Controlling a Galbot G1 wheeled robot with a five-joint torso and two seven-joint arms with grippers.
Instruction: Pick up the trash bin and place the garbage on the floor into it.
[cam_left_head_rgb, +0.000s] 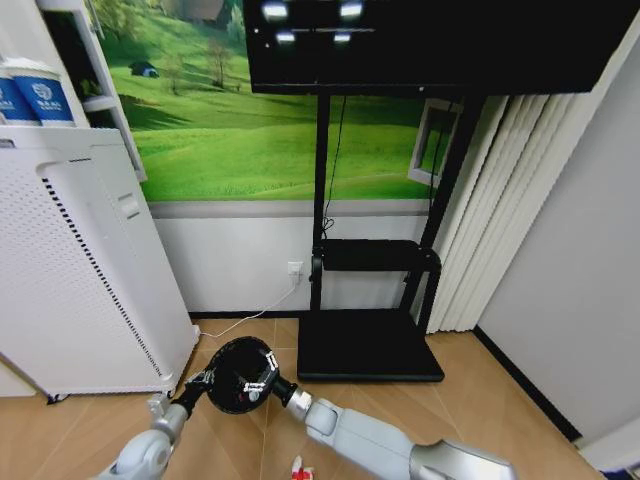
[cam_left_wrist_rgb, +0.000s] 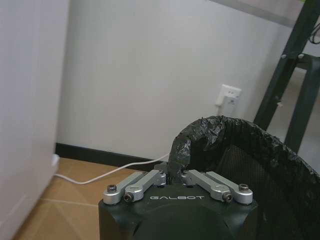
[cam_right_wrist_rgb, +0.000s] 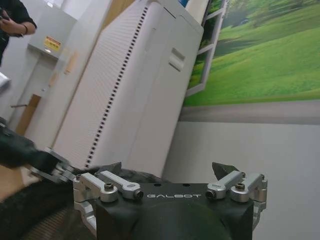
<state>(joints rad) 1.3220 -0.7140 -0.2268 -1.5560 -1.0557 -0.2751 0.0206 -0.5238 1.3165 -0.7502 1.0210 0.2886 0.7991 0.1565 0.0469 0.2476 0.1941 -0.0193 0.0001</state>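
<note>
The trash bin is a small round black mesh basket lined with a black bag, held above the wooden floor between the white appliance and the TV stand. My left gripper is at its left rim; in the left wrist view this gripper is shut on the bin's rim. My right gripper is over the bin's right rim, and in the right wrist view it stands open above the mesh. One red-and-white piece of garbage lies on the floor near the head view's bottom edge.
A tall white appliance stands close on the left. The flat black TV-stand base sits just right of the bin. A white cable runs along the floor to a wall socket. Curtains hang at the right.
</note>
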